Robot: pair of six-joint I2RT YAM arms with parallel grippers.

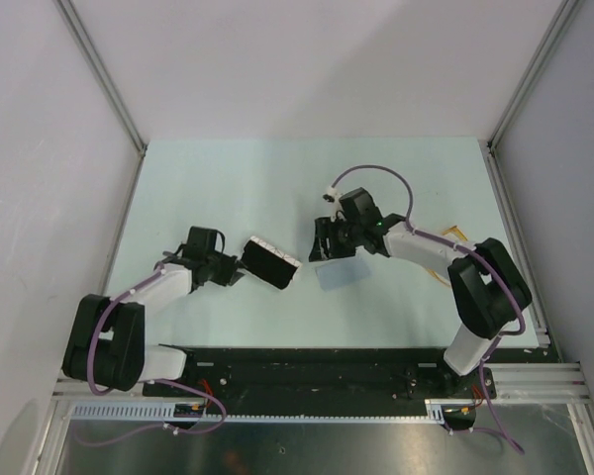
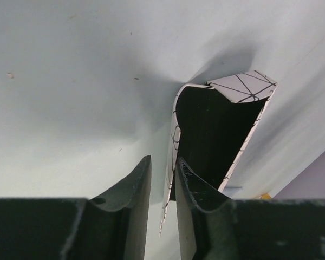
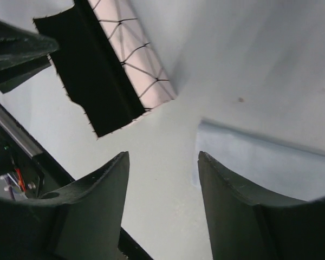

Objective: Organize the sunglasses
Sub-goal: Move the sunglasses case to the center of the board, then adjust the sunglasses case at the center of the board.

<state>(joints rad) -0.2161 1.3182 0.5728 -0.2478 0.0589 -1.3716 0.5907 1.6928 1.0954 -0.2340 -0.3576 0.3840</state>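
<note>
The white case with black triangle lines stands open, its black inside showing, in the left wrist view and the right wrist view. My left gripper is slightly open around the case's side wall, one finger inside and one outside. My right gripper is open and empty, low over the table between the case and the blue-grey cloth. The yellow sunglasses lie at the right, mostly hidden behind my right arm.
The pale table ends in metal rails at the left and right. The black base plate runs along the near edge. My left gripper's fingers show at the upper left of the right wrist view.
</note>
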